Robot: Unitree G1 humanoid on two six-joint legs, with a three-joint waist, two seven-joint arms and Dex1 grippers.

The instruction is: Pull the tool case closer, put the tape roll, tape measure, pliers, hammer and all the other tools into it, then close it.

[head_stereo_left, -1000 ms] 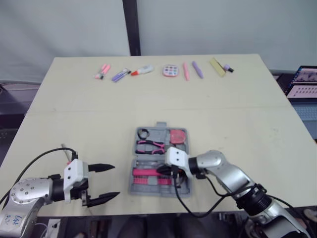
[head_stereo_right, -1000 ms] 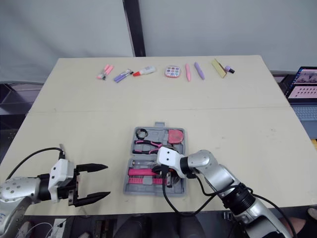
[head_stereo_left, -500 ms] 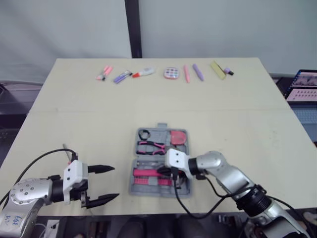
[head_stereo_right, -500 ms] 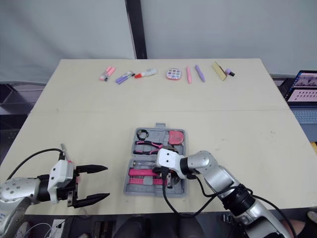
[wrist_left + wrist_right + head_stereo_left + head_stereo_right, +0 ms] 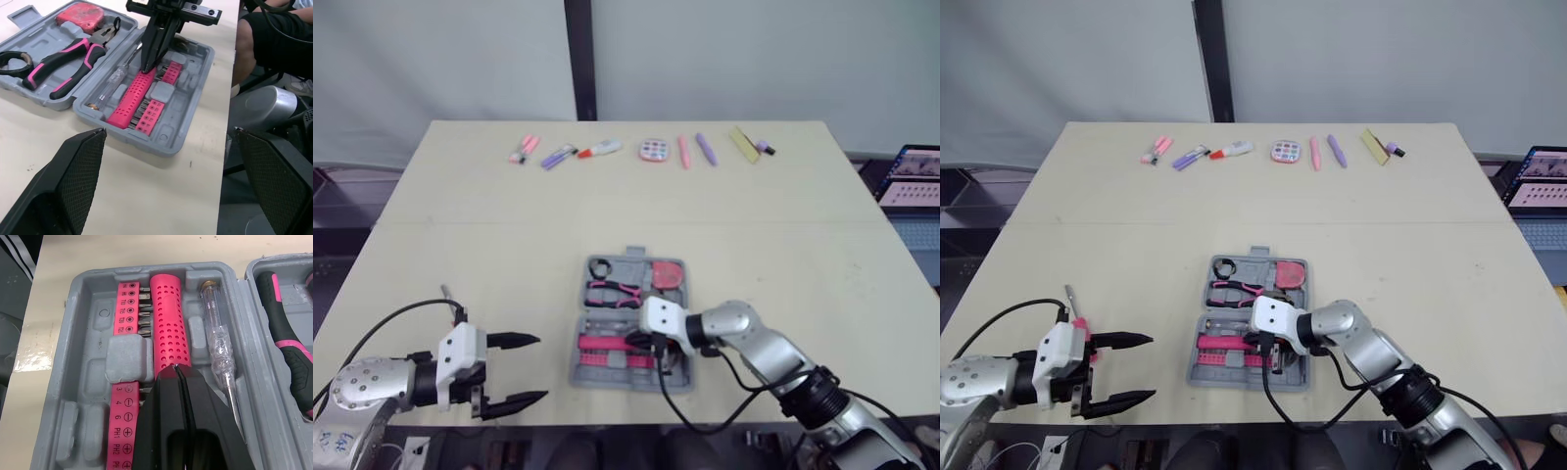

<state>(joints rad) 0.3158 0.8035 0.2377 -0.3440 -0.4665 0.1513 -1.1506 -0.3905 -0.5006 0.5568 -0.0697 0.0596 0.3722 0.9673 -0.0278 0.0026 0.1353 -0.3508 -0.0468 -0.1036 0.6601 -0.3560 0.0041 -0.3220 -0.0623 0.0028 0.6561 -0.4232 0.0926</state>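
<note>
Right gripper (image 5: 177,373) unmoved, one tool case (image 5: 193,88), one pliers (image 5: 68,51)

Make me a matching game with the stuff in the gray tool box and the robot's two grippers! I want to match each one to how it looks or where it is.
Things:
1. pliers
2. tape measure
3. left gripper
4. right gripper

Descriptions:
A. shut, tips at the pink handle in the tool case
B. open, over the table beside the case
C. red, in a corner of the case's far half
D. pink-and-black grips, lying next to the tape roll

Pairs: 1-D, 2-C, 3-B, 4-A.
</note>
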